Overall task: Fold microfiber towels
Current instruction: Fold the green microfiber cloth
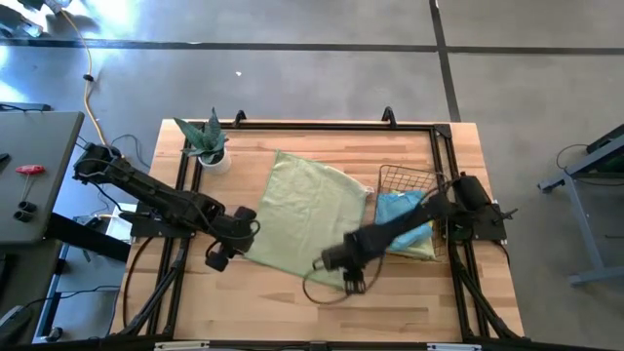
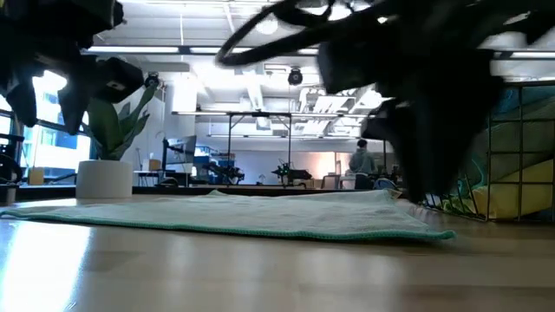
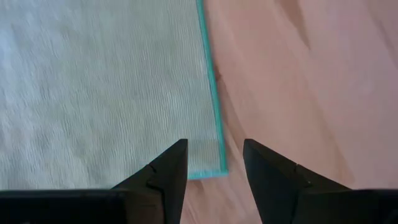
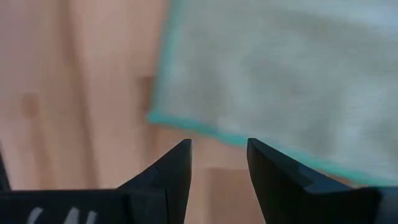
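Grippers left (image 3: 214,163) and right (image 4: 219,163), part-open, empty, over towel (image 1: 310,216) near-edge corners: pinch both hems evenly, lift together.

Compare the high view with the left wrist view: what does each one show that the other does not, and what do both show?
Only the high view shows the copper wire basket, the blue towel and yellow towel inside it, the potted plant, and the right pincer at the spread towel's near edge.

Only the left wrist view shows the towel's teal hem and corner close up, lying flat just ahead of the open fingers.

Both show the pale green towel spread on the wooden table, and the left pincer, empty.
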Robot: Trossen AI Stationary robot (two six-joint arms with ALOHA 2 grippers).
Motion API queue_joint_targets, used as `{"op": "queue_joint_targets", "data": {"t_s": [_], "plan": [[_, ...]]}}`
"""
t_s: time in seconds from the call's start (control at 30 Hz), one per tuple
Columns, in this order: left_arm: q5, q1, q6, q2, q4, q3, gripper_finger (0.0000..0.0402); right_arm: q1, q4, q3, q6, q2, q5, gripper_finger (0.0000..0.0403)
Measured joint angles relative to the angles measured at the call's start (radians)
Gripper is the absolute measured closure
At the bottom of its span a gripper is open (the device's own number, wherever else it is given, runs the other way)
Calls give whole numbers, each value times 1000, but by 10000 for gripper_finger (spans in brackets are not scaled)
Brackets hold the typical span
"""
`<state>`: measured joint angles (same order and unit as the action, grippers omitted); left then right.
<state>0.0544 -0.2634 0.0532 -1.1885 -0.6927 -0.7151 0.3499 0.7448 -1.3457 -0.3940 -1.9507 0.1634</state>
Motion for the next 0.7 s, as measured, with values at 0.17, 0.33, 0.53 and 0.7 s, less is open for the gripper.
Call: {"op": "queue_joint_targets", "data": {"t_s": [0.17,0.33,0.53,0.7], "plan": [[-1,-11,-66,0,50,0,254,127,-89,-1,-72,0,-13,254],[-44,-42,-147,0,186,54,254,232,-215,-9,-117,0,-199,254],[-195,-54,-336,-1,343,144,254,248,-85,-9,-362,0,-539,254],[-285,-53,-415,-3,402,175,254,210,-110,32,-473,0,-621,254]]}}
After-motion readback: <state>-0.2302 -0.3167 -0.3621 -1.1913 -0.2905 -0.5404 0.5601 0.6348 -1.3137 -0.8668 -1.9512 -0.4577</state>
